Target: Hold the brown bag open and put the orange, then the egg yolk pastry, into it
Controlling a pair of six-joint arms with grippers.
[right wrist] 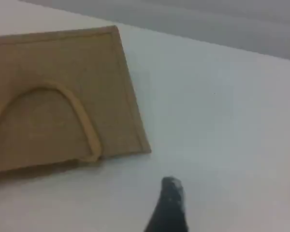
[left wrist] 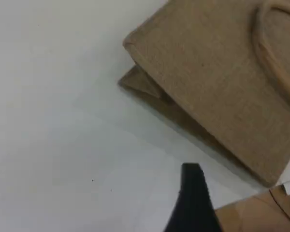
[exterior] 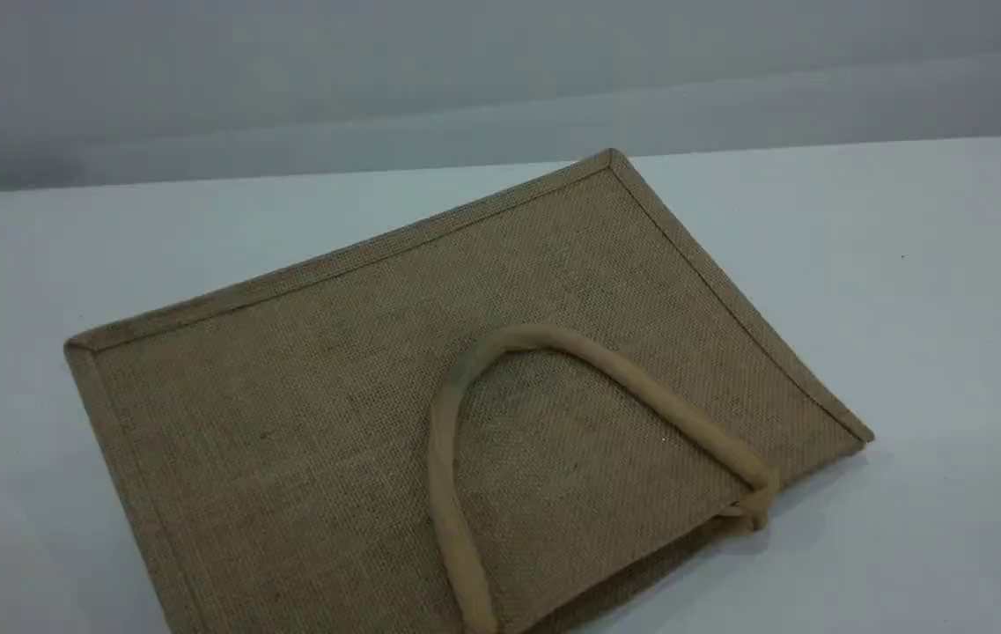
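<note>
The brown bag (exterior: pixel 333 396) lies flat on the white table, its beige loop handle (exterior: pixel 606 361) folded over the upper face and its mouth edge toward the near right. Neither arm shows in the scene view. In the left wrist view a black fingertip (left wrist: pixel 192 176) hovers over bare table, just off the long side of the brown bag (left wrist: pixel 222 72). In the right wrist view a black fingertip (right wrist: pixel 170 191) hangs over the table near a corner of the brown bag (right wrist: pixel 48 63) and its handle (right wrist: pixel 82 113). Both grippers stand open and hold nothing. The orange and the egg yolk pastry are out of view.
A tan cardboard-like piece with a white label (left wrist: pixel 261 212) fills the bottom right corner of the left wrist view. The white table (exterior: pixel 905 264) runs back to a grey wall (exterior: pixel 500 79).
</note>
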